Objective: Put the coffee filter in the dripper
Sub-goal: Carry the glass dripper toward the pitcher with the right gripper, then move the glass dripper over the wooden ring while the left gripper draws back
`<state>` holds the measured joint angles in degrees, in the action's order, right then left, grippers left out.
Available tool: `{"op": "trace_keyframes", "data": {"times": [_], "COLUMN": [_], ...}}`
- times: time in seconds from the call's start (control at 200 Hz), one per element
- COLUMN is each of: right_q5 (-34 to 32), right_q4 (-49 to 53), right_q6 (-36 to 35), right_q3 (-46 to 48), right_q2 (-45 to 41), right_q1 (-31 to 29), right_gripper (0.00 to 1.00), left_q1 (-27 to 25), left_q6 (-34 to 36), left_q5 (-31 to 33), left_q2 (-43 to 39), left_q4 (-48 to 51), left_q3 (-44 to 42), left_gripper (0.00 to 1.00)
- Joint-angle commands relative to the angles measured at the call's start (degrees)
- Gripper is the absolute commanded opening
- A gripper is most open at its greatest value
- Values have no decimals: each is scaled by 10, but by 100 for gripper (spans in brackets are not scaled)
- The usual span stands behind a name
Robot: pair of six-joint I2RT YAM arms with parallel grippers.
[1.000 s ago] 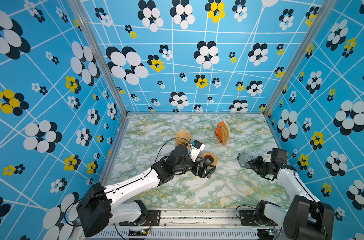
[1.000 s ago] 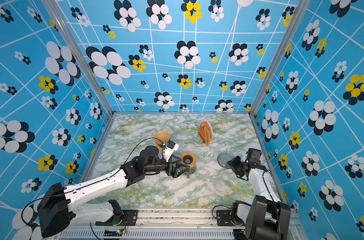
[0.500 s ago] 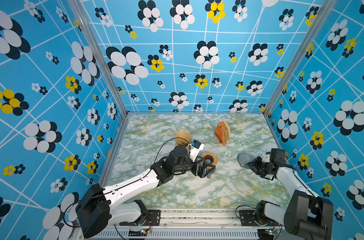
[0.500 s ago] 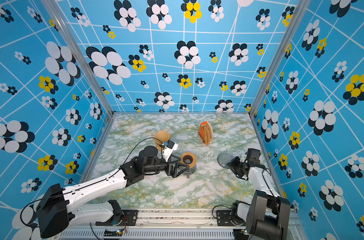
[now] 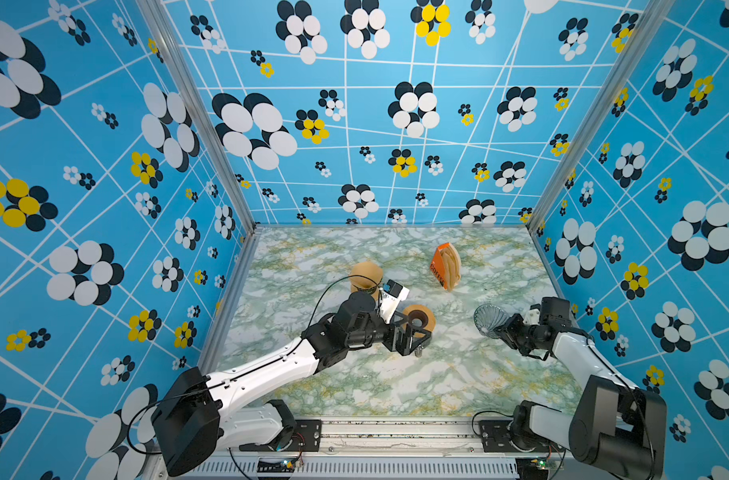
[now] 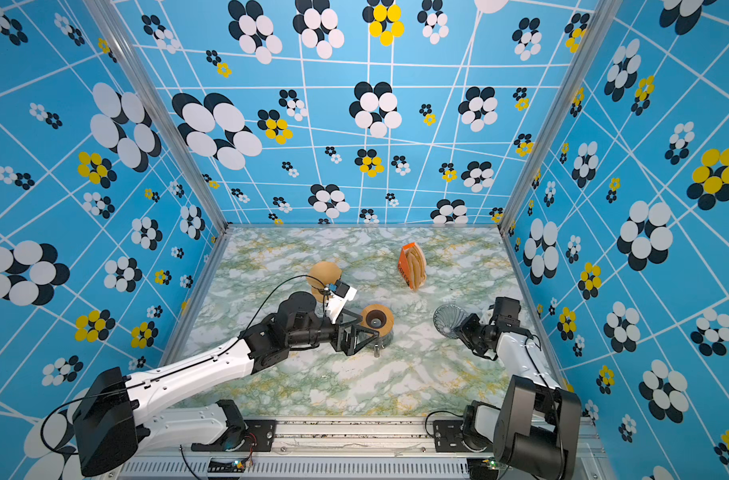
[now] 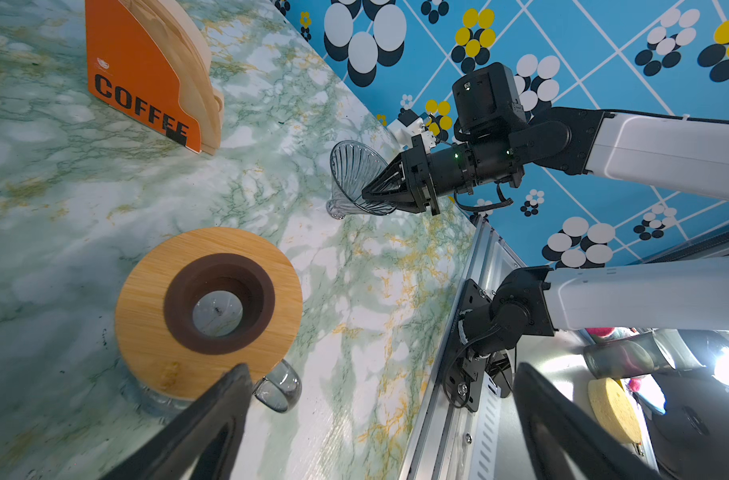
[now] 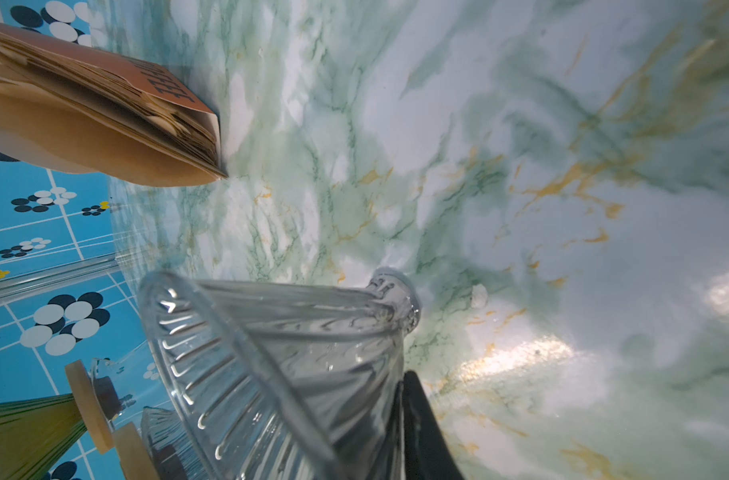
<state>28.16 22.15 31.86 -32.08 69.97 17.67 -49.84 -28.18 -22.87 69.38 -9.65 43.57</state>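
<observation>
A wooden ring [image 5: 416, 319] [image 6: 377, 318] [image 7: 146, 328] with a dark brown collar sits on a clear glass vessel [image 7: 277, 388] near the middle of the marbled tabletop [image 5: 396, 382]. Everything else is placed from this ring.

The left pincer [image 5: 410, 336] [image 6: 354, 336] [image 7: 383, 374] hangs at the ring's near edge with its jaws spread wide apart and nothing between them. In the left wrist view one of its fingers [image 7: 229, 395] overlaps the ring's rim. Whether it touches the rim cannot be told.

The glass dripper [image 5: 489, 318] [image 6: 448, 318] [image 7: 356, 178] [image 8: 271, 353] is well apart from the ring on the right arm's side. This clear ribbed cone is roughly upright, with its mouth facing up. The right pincer [image 5: 497, 328] [image 6: 458, 328] [image 7: 367, 195] is clamped on the dripper's wall, its jaws drawn close together. In the right wrist view one black finger [image 8: 421, 428] lies against the glass. Whether the dripper's narrow foot touches the tabletop cannot be told.

The coffee filters [image 5: 452, 266] [image 6: 418, 266] [image 7: 188, 50] [image 8: 63, 137] are stacked upright in an orange holder [image 5: 437, 266] [image 6: 406, 266] [image 7: 138, 79] marked COFFEE. The holder stands beyond the ring toward the back wall, apart from both pincers.

A tan cone [image 5: 366, 276] [image 6: 324, 274] sits behind the ring on the left arm's side, partly hidden by the left wrist.
</observation>
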Motion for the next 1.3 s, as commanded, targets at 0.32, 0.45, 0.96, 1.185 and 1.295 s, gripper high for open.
{"op": "trace_keyframes", "data": {"times": [0.32,0.45,0.96,1.185,1.295], "right_q5": [53,51,26,16,7], "right_q4": [19,54,264,341,367], "right_q6": [-21,-31,-93,-129,-138], "right_q3": [-46,-86,-313,-405,-438], "right_q2": [-9,-15,17,74,102], "right_q1": [-1,-24,-195,-265,-297], "right_gripper": [12,12,12,12,12], "left_q1": [9,21,78,101,111], "left_q6": [-5,-5,71,136,158], "left_q5": [55,62,50,20,20], "left_q2": [-48,-57,-103,-119,-132], "left_q4": [85,112,248,330,359], "left_q3": [13,23,77,115,123], "left_gripper": [99,99,99,99,99]}}
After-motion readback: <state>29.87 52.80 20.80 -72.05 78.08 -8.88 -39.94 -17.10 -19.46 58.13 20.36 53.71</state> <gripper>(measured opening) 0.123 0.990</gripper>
